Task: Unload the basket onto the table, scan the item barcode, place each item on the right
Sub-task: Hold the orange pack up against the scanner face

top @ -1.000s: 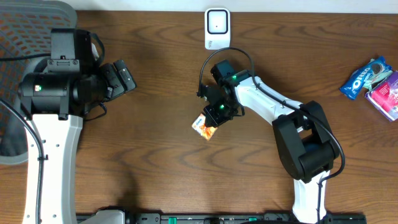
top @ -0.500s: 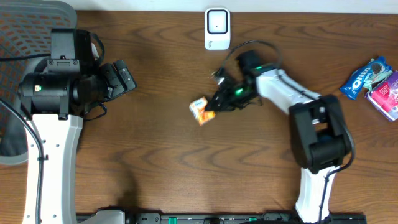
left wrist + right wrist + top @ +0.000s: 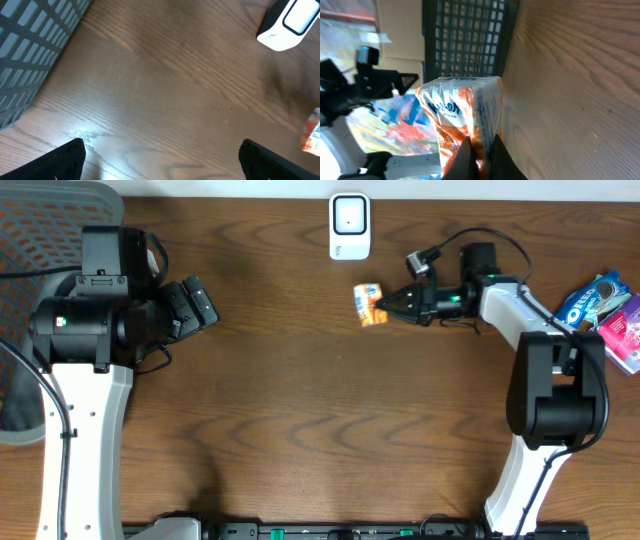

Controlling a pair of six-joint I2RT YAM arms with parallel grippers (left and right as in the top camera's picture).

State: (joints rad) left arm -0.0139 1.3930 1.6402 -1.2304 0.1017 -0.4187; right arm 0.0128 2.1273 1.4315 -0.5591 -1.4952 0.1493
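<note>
Near the scanner (image 3: pixel 349 225), the right gripper (image 3: pixel 385 307) clamps the orange snack packet (image 3: pixel 369 304) by one thin edge, so it could swivel and hide its barcode, while the left gripper (image 3: pixel 200 302) hangs well apart, jaws wide

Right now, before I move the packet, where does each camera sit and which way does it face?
Overhead: fixed above the table, looking straight down; left arm and right arm show, scanner at the far edge.
Left wrist: on the left arm, looking down across the table toward the scanner; open left fingers frame the bottom.
Right wrist: rolled sideways, looking along the shut right fingers at the orange packet they pinch.
Shared: all three show the packet; overhead and left wrist both show the scanner.
</note>
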